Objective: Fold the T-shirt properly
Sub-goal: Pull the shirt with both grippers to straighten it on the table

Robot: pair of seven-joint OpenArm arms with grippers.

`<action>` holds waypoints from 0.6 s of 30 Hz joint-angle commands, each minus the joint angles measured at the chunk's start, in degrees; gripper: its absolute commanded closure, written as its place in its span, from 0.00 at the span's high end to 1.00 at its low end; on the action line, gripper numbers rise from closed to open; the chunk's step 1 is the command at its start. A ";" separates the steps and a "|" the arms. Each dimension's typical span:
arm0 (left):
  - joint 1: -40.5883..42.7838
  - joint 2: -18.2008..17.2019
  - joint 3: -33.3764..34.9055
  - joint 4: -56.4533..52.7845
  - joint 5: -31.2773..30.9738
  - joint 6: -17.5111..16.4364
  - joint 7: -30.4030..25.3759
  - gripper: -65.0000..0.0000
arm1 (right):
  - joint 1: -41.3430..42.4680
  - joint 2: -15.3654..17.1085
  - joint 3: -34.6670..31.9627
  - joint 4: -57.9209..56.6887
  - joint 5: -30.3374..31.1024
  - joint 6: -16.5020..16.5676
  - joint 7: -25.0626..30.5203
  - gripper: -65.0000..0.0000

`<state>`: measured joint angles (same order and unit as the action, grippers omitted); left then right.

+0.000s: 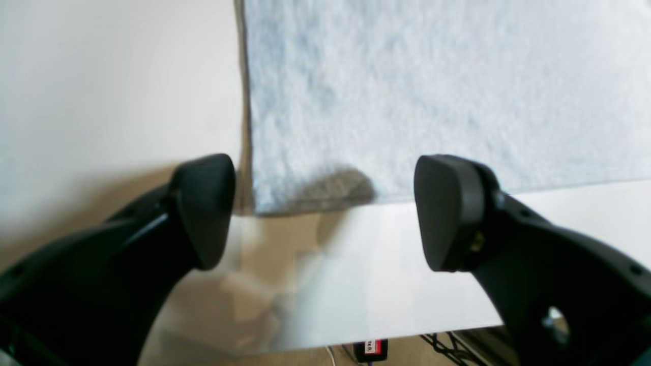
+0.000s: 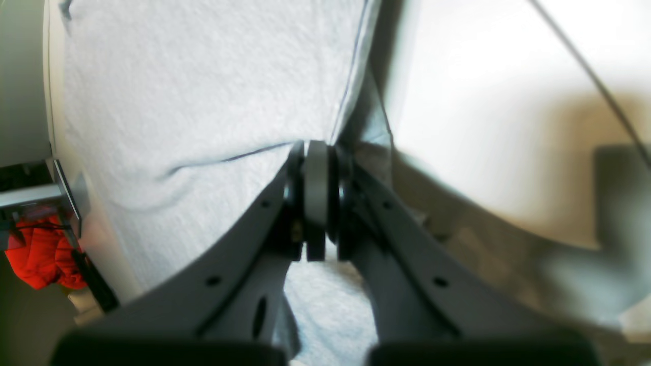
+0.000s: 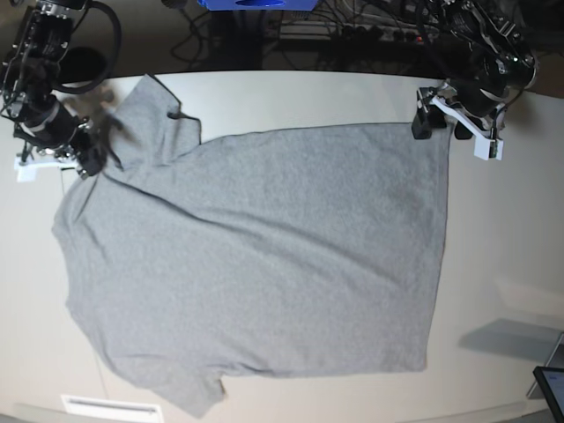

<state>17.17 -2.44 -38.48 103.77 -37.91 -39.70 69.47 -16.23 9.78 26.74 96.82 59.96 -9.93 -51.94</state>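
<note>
The grey T-shirt (image 3: 264, 247) lies spread flat on the white table (image 3: 502, 264), plain side up, with its sleeves to the left and its hem to the right. My left gripper (image 3: 441, 119) hovers at the hem's far right corner. In the left wrist view that corner (image 1: 305, 198) sits between the fingers (image 1: 203, 208) of the open left gripper (image 1: 325, 213). At the shirt's far left edge near the shoulder, my right gripper (image 3: 92, 159) is shut. The right wrist view shows the right gripper (image 2: 315, 193) pinching the shirt's edge, and a crease (image 2: 218, 160) runs from it across the cloth.
Cables and a blue object (image 3: 256, 4) lie beyond the table's far edge. A red cloth (image 2: 40, 254) sits off the table across the shirt from the right arm. A dark screen corner (image 3: 551, 383) shows at the near right, and a white label (image 3: 110, 407) at the near edge.
</note>
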 commanded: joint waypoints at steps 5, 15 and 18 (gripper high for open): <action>1.16 -0.60 -5.43 0.89 -0.64 -0.30 -0.07 0.82 | 0.45 0.72 0.38 0.72 0.83 0.57 0.73 0.00; 0.63 -0.95 -9.48 -2.01 -0.64 -0.30 -0.33 0.82 | 0.45 0.72 0.03 0.72 0.83 0.57 0.73 0.00; -0.33 -0.77 -9.30 -2.89 -0.46 -0.30 -0.24 0.82 | 0.45 0.72 0.03 0.72 0.83 0.57 0.65 0.00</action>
<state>16.69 -2.52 -47.59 100.09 -37.71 -39.70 69.67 -16.21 9.76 26.59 96.82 59.99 -9.93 -51.92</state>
